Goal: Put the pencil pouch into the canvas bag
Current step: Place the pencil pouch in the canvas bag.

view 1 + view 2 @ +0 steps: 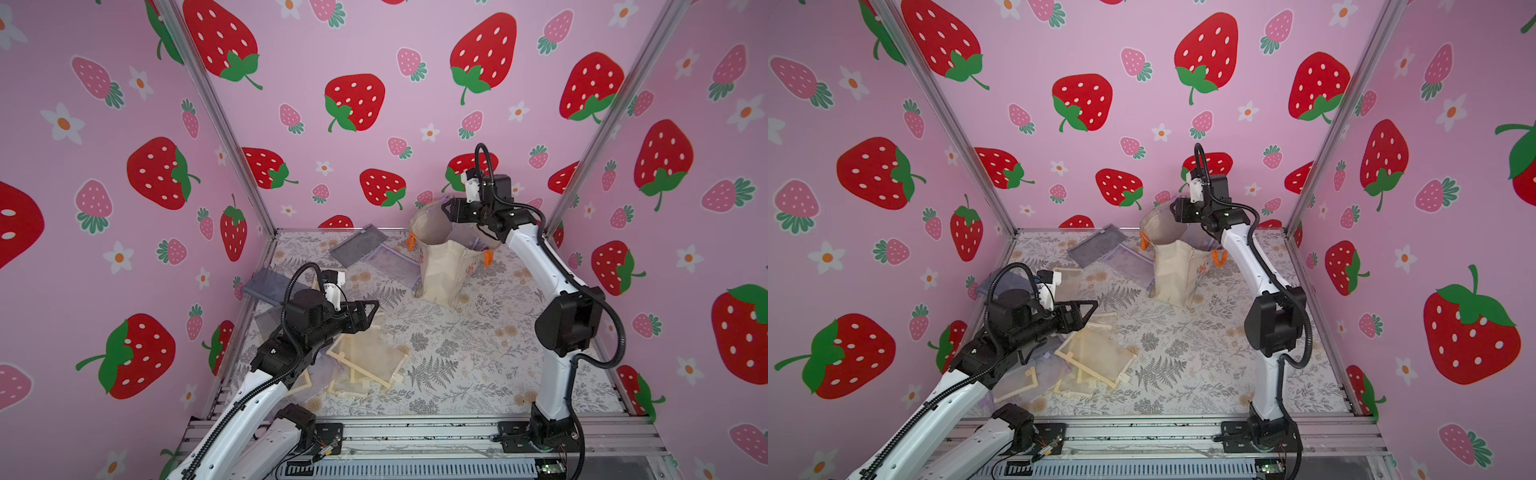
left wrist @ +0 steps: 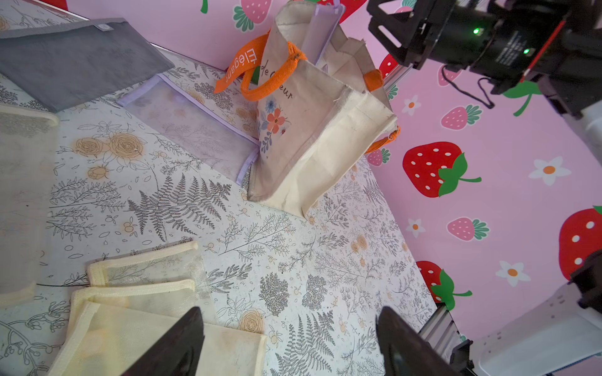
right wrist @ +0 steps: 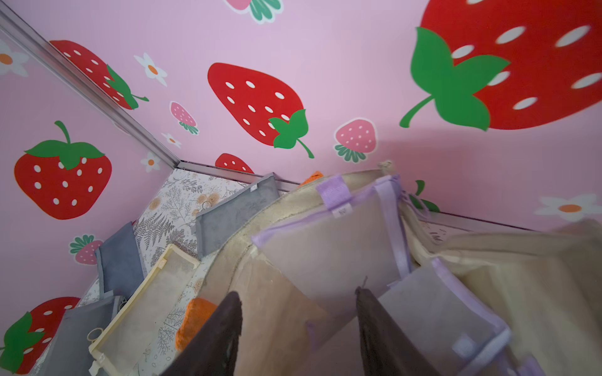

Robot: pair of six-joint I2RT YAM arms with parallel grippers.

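My right gripper [image 3: 298, 299] hangs over the top of the canvas bag [image 1: 440, 270]. Its two fingers are apart and pinch nothing. The purple pencil pouch [image 3: 325, 254] stands in the bag's mouth and sticks up a bit. The bag stands at the back of the table [image 1: 457, 353]. My left gripper [image 2: 290, 312] is wide and empty, above the cream pouches [image 1: 370, 353].

This is a robot-lab test booth: strawberry-print walls [image 1: 374, 62] on aluminium posts [image 1: 222, 124] enclose a floral desk [image 1: 457, 353] with two arms [image 1: 552, 374] bolted to a rail [image 1: 415, 432].
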